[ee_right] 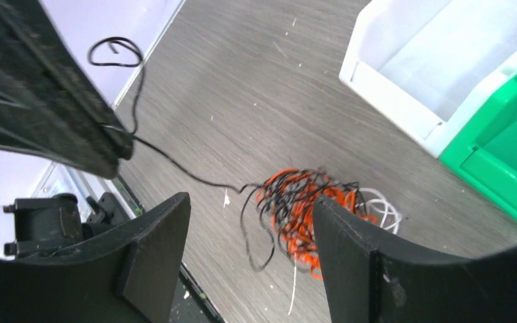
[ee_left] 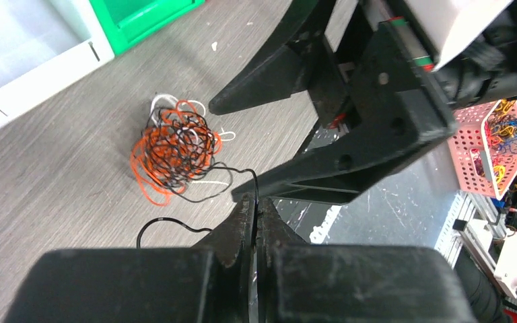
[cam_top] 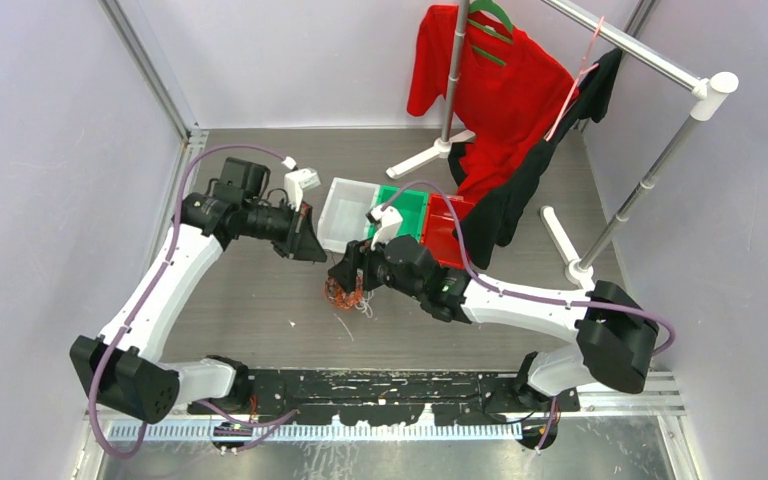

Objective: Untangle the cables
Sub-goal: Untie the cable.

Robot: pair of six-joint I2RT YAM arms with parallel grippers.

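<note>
1. Now, cables point(cam_top: 345, 292) hang bunched above the table point(cam_top: 260, 300), centre of the top view, near the white bin point(cam_top: 345, 215).
2. Left claw point(ee_left: 256, 202) is clenched on one black strand point(ee_right: 175, 163) running from them.
3. Right claw point(ee_right: 249, 229) hangs released, jaws wide, above them.

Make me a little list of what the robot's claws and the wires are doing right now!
left claw: shut on a black wire
black wire: leads from the left claw into the bundle
right claw: open, above the bundle
bundle: orange, black and white wires, tangled, hanging above the table
bins: white bin and green bin side by side
</note>
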